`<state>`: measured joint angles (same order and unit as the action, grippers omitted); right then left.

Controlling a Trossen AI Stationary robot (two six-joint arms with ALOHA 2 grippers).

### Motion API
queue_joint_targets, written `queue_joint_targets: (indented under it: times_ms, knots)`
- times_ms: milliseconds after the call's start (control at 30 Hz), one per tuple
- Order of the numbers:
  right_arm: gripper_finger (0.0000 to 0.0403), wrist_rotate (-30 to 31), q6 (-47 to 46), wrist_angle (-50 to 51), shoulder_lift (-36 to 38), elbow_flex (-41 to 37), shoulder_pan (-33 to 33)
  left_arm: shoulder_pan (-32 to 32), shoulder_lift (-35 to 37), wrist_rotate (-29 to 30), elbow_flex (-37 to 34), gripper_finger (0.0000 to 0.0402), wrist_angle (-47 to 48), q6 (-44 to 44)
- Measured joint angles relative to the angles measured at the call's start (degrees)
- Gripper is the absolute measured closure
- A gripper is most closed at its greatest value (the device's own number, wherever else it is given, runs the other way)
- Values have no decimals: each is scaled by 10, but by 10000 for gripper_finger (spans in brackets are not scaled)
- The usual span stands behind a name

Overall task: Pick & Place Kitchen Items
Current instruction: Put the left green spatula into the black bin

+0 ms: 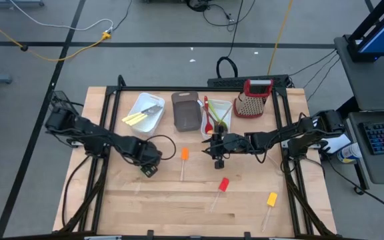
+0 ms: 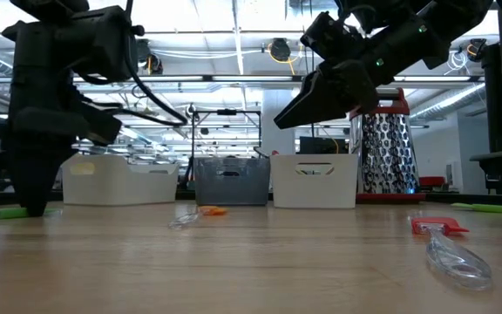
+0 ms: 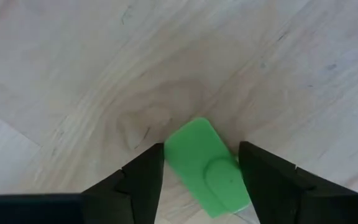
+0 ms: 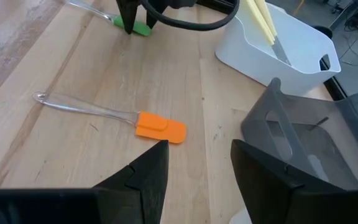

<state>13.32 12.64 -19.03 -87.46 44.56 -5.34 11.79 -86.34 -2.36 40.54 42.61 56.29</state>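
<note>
Green spatula (image 3: 207, 167) | lies flat on worktop (image 1: 165, 200), left side, head between fingers of left tool (image 3: 201, 180), open wide, straddling it | long axis runs back under tool | right tool (image 4: 194, 163) farther off, open, empty.

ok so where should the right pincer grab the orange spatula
Take the orange spatula by its clear handle, near the middle, coming straight down with the pincer's fingers across the handle. It lies flat on the table, apart from the other spatulas, and the handle is slim while the head is wide and flat.
</note>
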Motion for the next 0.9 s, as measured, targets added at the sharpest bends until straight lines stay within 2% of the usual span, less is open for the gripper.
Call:
queue_joint_targets:
  times_ms: [167, 533, 767, 900]
  knots:
    - [236, 0, 0, -9, 0, 0, 0, 0, -5, -5, -1, 231, -12, 0]
    - [236, 0, 0, -23, 0, 0, 0, -6, 4, -8, -2, 387, -24, 2]
    - [236, 0, 0, -30, 0, 0, 0, -12, 38, 12, 2, 384, -52, -9]
    - [236, 0, 0, -31, 0, 0, 0, -16, 57, 29, 1, 396, -78, -27]
